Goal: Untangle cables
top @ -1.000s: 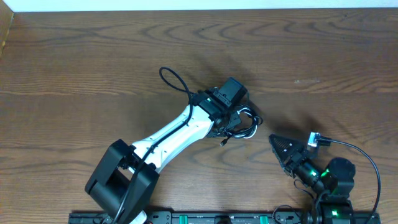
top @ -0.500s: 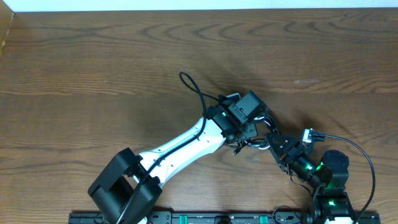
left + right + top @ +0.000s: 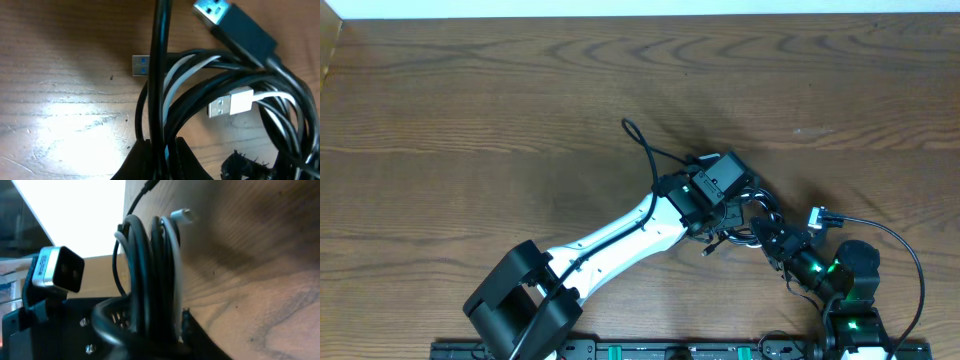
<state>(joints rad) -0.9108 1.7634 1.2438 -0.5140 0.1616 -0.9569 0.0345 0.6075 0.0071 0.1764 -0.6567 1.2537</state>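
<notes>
So the left pincer (image 3: pixel 159 150) is clamped shut on the cables (image 3: pixel 161 75), a black-and-white tangle. The right pincer (image 3: pixel 155 330) straddles the same bundle, but I can't tell if it's actually gripping. It all sits right of the middle of the counter (image 3: pixel 470 100).

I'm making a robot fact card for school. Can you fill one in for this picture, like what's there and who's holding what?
Place: wooden table
Things: tangled cables, black ones plus one white cord
Plugs showing: blue-tipped black plug, white plug
Left jaws: shut on the cables
Right jaws: around the bundle, grip unclear
Tangle: not undone yet
</notes>
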